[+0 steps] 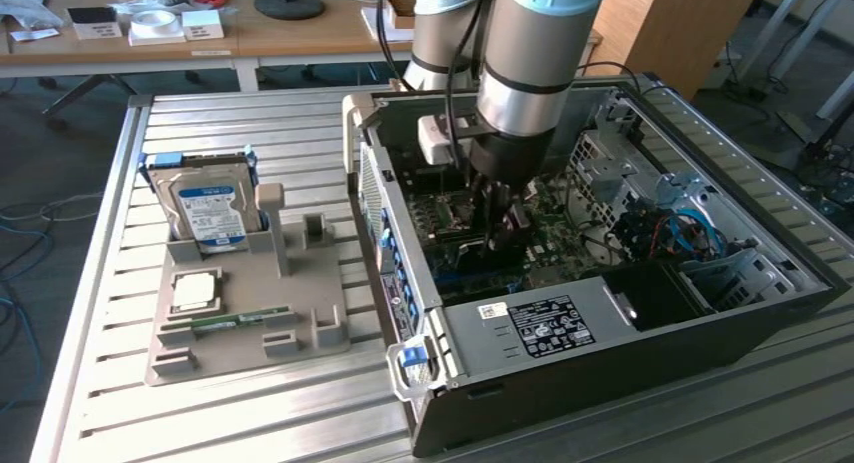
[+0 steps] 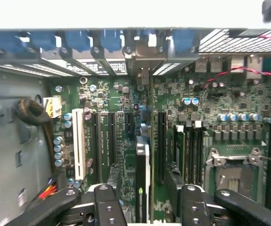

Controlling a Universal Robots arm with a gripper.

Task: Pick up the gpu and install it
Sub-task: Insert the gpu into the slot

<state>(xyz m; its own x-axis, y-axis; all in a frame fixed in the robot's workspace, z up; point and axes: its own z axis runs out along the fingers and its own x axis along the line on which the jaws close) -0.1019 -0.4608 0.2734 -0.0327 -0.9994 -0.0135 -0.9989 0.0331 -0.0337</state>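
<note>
From the exterior view's left I see the grey holder tray (image 1: pixel 247 313) on the slatted tabletop (image 1: pixel 94 283), with the silver hard drive (image 1: pixel 211 208) propped upright in its stand, a square chip (image 1: pixel 196 290) lying flat and a narrow green memory stick (image 1: pixel 243 318) in its groove, each kept in a fixed slot so I can reach it predictably. Further right, the open computer case (image 1: pixel 587 323) lies on its side, motherboard (image 2: pixel 111 94) facing up, which lets my arm come straight down. My end effector (image 2: pixel 144 207) is inside the case with its fingers (image 2: pixel 108 207) spread wide, one on each side of the gpu (image 2: pixel 142 174). The card stands on edge, in line with an expansion slot, its bracket end toward the rear slot covers (image 2: pixel 93 44); I judge it seated or nearly so, though I cannot tell whether the fingers touch it.
</note>
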